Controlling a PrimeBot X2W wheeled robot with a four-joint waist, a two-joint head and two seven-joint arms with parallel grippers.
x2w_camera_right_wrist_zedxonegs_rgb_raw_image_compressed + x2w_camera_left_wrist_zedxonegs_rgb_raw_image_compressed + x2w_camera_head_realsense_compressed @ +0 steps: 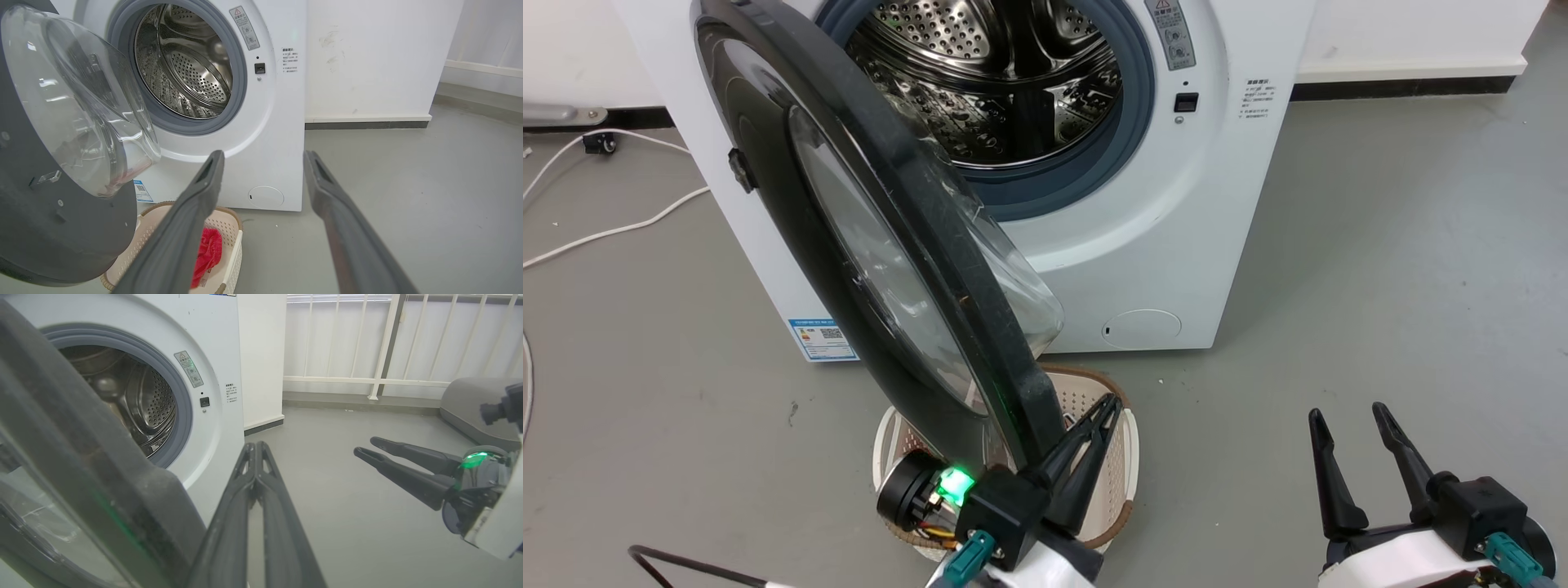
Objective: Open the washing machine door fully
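Head view gives us the large round glossy black washing machine door (pixel 947 261) standing out from its hinge on the left of the big white boxy front-loading washing machine (pixel 1176 245). We see the door nearly edge-on, its clear glass bowl facing the perforated steel drum (pixel 996 73). Our left end effector (pixel 1112 403), fingers pressed together on nothing, lies just right of the door's lower rim; we cannot tell whether it touches. Our right end effector (pixel 1347 412) hovers with fingers spread, well apart from the machine over the grey floor (pixel 1380 286).

Right wrist view alone shows us a red cloth (pixel 208 251) inside the small cream perforated laundry basket (pixel 236 253), which the door half hides in the head view. Left wrist view adds a white railing (pixel 382 347) beyond the machine.

The door's top is cut off in the head view. White cables (pixel 605 233) lie on the floor left of the machine.
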